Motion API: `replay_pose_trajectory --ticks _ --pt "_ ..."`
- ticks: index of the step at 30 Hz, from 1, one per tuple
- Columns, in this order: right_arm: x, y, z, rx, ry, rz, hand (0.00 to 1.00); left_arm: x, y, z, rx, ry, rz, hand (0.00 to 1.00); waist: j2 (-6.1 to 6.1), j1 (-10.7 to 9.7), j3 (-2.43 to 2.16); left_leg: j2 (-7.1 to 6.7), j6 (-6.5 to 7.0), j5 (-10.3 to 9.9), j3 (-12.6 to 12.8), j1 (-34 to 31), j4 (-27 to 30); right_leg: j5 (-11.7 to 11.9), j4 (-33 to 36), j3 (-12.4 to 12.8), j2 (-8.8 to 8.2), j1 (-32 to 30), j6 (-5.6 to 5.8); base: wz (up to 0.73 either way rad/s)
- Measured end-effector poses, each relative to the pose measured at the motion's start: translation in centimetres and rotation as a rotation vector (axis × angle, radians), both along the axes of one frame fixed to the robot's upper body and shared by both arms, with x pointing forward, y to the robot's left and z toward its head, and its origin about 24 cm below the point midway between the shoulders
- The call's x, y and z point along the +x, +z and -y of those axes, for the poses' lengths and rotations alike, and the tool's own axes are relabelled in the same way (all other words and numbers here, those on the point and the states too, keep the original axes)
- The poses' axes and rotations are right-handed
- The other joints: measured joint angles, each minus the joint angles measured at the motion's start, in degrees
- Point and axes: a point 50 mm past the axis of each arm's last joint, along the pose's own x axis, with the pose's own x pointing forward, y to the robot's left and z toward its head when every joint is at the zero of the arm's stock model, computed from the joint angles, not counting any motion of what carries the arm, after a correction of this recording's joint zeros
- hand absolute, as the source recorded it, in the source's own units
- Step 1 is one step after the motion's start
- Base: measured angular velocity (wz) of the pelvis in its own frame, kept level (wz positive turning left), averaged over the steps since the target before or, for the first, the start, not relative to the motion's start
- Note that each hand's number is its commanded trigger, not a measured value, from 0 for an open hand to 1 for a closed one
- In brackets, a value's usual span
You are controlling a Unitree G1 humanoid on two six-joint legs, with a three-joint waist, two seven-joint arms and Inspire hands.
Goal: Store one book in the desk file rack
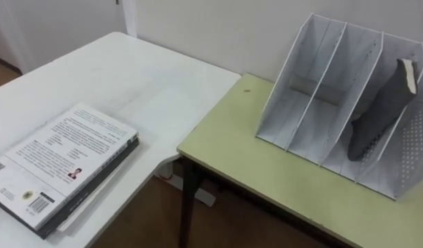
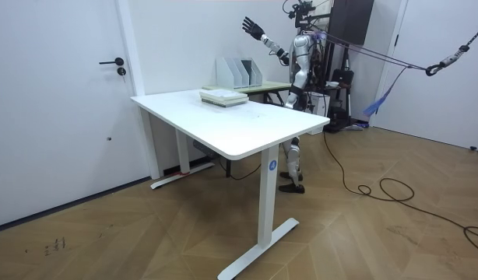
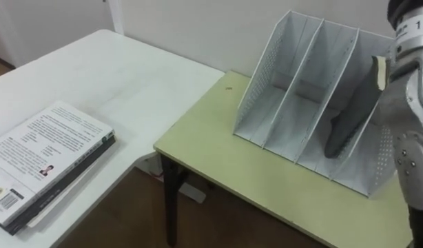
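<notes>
Book in rack, apart from fingers

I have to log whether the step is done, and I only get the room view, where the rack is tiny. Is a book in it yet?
Observer: Yes, a dark book leans in the rack's third slot from the left.
Operator: Standing straight?
Observer: No, tilted, with its top back and to the right.
Operator: And the stack on the white table?
Observer: Its top book lies flat, barcode side up.
</notes>
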Motion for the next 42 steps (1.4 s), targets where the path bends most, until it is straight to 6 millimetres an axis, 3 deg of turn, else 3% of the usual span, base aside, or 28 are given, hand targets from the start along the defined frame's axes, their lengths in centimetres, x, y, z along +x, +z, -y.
replay_pose_trajectory --ticks 3,5,7,9,14,19,23,27,28,31,38,42 --pt "0.1 -2.3 -1.8 -0.104 0.138 -0.091 0.0 0.0 0.0 -0.1 -0.001 -0.012 0.0 0.0 -0.45 0.7 -0.02 0.08 -0.03 0.0 0.1 0.2 0.0 0.0 -0.1 0.0 -0.14 0.2 0.0 0.0" --pt "-0.1 -5.5 -3.2 -0.205 0.281 -0.223 0.0 0.0 0.0 -0.1 -0.016 0.001 0.001 0.0 -0.74 1.1 -0.04 0.08 -0.08 0.0 -0.2 0.0 0.0 0.0 -0.1 0.0 -0.16 0.1 -0.01 0.0" --pt "-0.3 -7.4 -4.3 -0.281 0.38 -0.313 0.0 0.2 0.0 -0.3 -0.031 0.0 0.006 0.0 -0.9 2.1 -0.01 0.05 -0.07 -0.1 0.0 -0.4 -0.2 0.0 0.0 0.1 -0.15 -0.3 -0.06 -0.02" --pt "-0.8 -9.4 -5.2 -0.364 0.479 -0.397 0.0 0.6 0.2 -0.8 -0.033 -0.03 0.006 0.0 -1.33 2.5 0.32 0.08 -0.08 0.0 -0.4 -0.6 -0.2 0.1 0.0 0.0 -0.02 -0.3 -0.08 0.05" --pt "-3.2 -16.4 -6.9 -0.598 0.739 -0.674 0.0 2.5 0.4 -1.3 -0.036 -0.085 -0.004 0.0 -2.52 6.6 0.49 0.13 -0.12 -0.1 -0.6 -0.7 -0.1 0.1 -0.2 0.1 0.35 -0.5 -0.1 0.01" --pt "-5.5 -23.8 -4.8 -0.717 0.81 -1.051 0.0 3.1 0.5 -1.5 -0.039 -0.108 -0.018 0.0 -3.21 8.6 0.54 -0.13 -0.08 -0.1 -2.0 -1.0 0.1 0.1 -0.3 -0.6 -0.23 -0.3 -0.07 0.15" --pt "-7.5 -28.5 -1.7 -0.75 0.754 -1.325 0.0 2.9 0.3 -1.3 -0.061 -0.068 -0.03 0.0 -2.4 8.8 1.05 -0.3 0.02 -0.1 -3.1 -1.5 0.3 0.1 -0.3 -0.7 -0.3 -0.2 0.02 0.14" --pt "-9.9 -32.7 0.7 -0.771 0.672 -1.567 0.0 2.5 0.0 -0.6 -0.079 -0.064 -0.035 0.0 -0.95 9.1 0.78 -0.29 0.01 -0.1 -3.2 -1.5 0.3 0.1 -0.3 -2.6 -0.56 -0.1 0.05 0.01" --pt "-10.7 -33.7 1.5 -0.761 0.634 -1.625 0.0 2.5 -0.1 -0.2 -0.084 -0.061 -0.035 0.0 -0.09 9.0 0.92 -0.33 0.01 -0.1 -3.3 -1.6 0.2 0.1 -0.3 -3.5 -0.66 0.0 0.05 0.0" --pt "-13.4 -36.9 2.7 -0.67 0.532 -1.793 0.0 1.9 -0.4 0.4 -0.094 -0.047 -0.048 0.0 1.23 9.0 0.47 -0.35 -0.03 -0.1 -3.3 -1.4 0.1 0.0 -0.4 -3.4 -0.67 0.2 0.19 0.0" --pt "-19.1 -41.1 5.2 -0.306 0.225 -2.007 0.0 -0.3 -0.6 0.0 -0.066 0.057 -0.067 0.0 0.58 8.3 0.06 -1.04 -0.06 -0.1 -4.1 -0.8 0.6 -0.1 -2.2 -3.2 -0.46 2.2 0.13 0.07" --pt "-21.4 -42.3 5.3 -0.137 0.061 -2.052 0.0 -1.2 -0.7 0.0 -0.06 0.097 -0.079 0.0 0.33 8.1 0.24 -1.03 -0.04 -0.1 -4.8 -0.1 0.7 -0.2 -2.5 -3.5 -0.59 3.4 0.24 0.09"
